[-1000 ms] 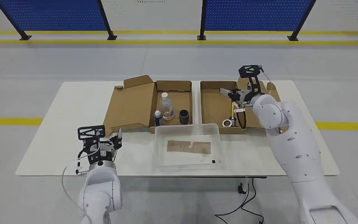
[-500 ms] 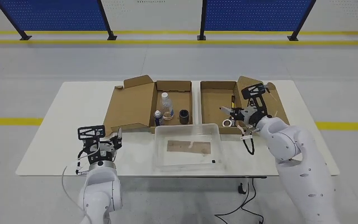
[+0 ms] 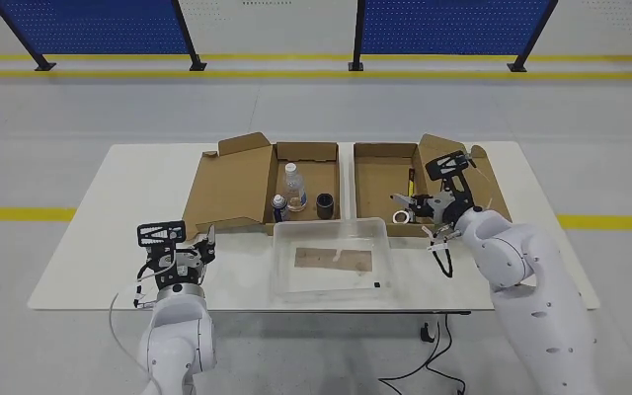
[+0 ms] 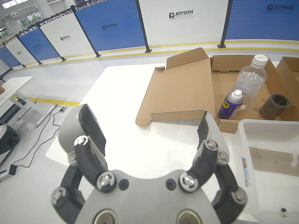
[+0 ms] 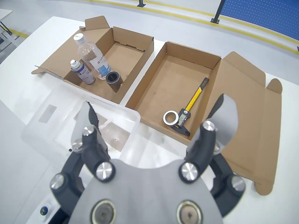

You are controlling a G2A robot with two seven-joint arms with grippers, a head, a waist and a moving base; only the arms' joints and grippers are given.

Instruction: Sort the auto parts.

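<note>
Two open cardboard boxes stand at the back of the white table (image 3: 99,227). The left box (image 3: 306,156) holds a clear bottle (image 3: 291,183), a blue spray can (image 3: 279,206) and a black cylinder (image 3: 326,205). The right box (image 5: 191,50) holds a yellow-and-black caliper (image 5: 190,107) with a metal ring (image 5: 170,117) beside it near the front wall. My right gripper (image 5: 155,106) hangs open and empty over that box's front edge, above the ring (image 3: 402,215). My left gripper (image 4: 144,115) is open and empty above the table's front left (image 3: 197,252), away from the parts.
A clear plastic bin (image 3: 331,229) sits in front of both boxes, with a label on its floor and a small dark speck in one corner. The boxes' flaps (image 4: 179,87) lie open on the table. Bare table lies to the left and along the front.
My right gripper has drawn back from over the right box's middle to its front edge. The left arm has not moved, and the parts lie where they were.
</note>
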